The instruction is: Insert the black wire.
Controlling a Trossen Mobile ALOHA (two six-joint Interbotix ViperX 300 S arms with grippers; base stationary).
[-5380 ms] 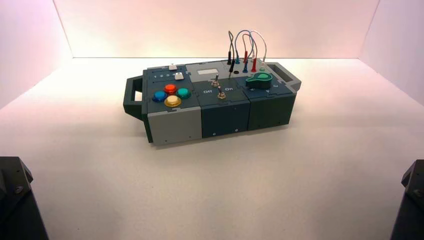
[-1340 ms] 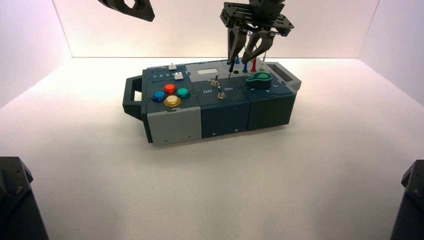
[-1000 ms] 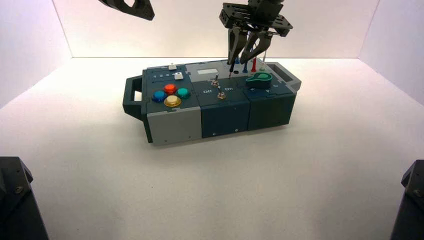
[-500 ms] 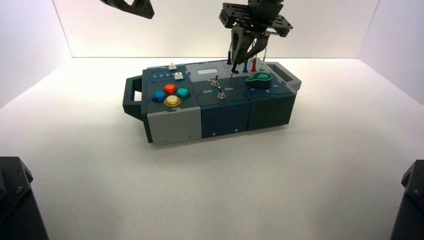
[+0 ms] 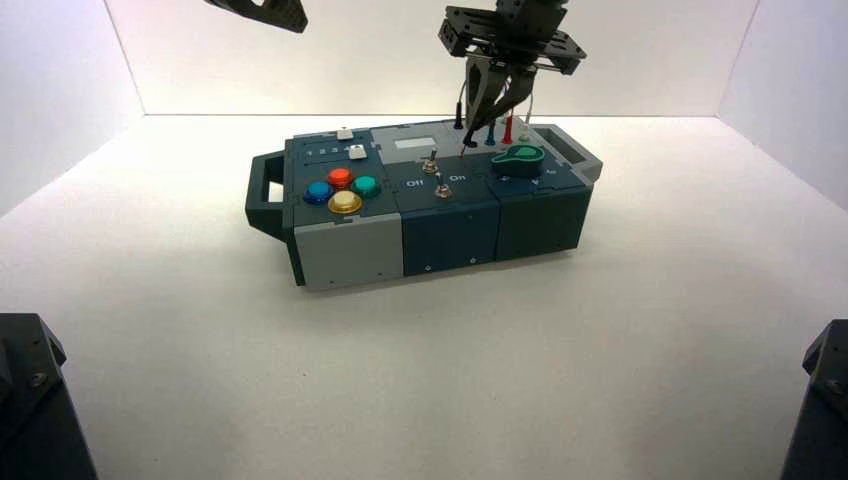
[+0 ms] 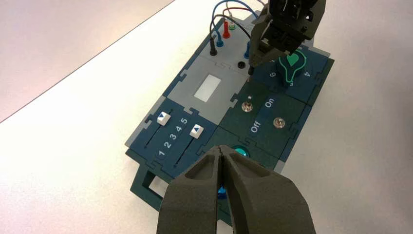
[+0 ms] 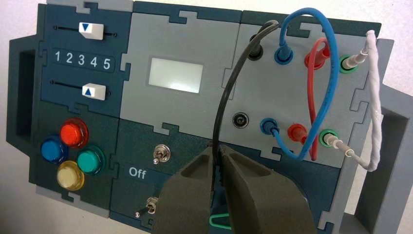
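Tabletop (image 5: 600, 330): pale surface carrying the box; no hazard judged here.
Box (image 5: 450, 225): dark blue and grey panel unit resting free on the tabletop. A sideways push from the plug could probably shift it and spoil the alignment.
Right pincer (image 5: 487, 112): poised over the rear wire panel, fingers drawn narrow on the loose plug of the black wire. A slack pinch could let the slim plug swivel or slide upward under pressure.
Left pincer (image 6: 222, 163): held high above the button end of the box, fingers together and empty; idle, little risk.
Black wire (image 7: 221, 105): one end seated in the black socket of the far row; the lead arcs down to the free plug in the right pincer, just beside the empty socket. Pulling the arc taut may unseat the seated end.
Blue lead (image 7: 331, 73), red lead (image 7: 314, 97), white lead (image 7: 375, 97): plugged in beside the target; the descending fingers could snag a loop.
Empty black socket (image 7: 240, 120): near row, beside the blue plug. The plug tip sits off to one side of it; a tilted or offset descent would likely strike the grey panel instead.
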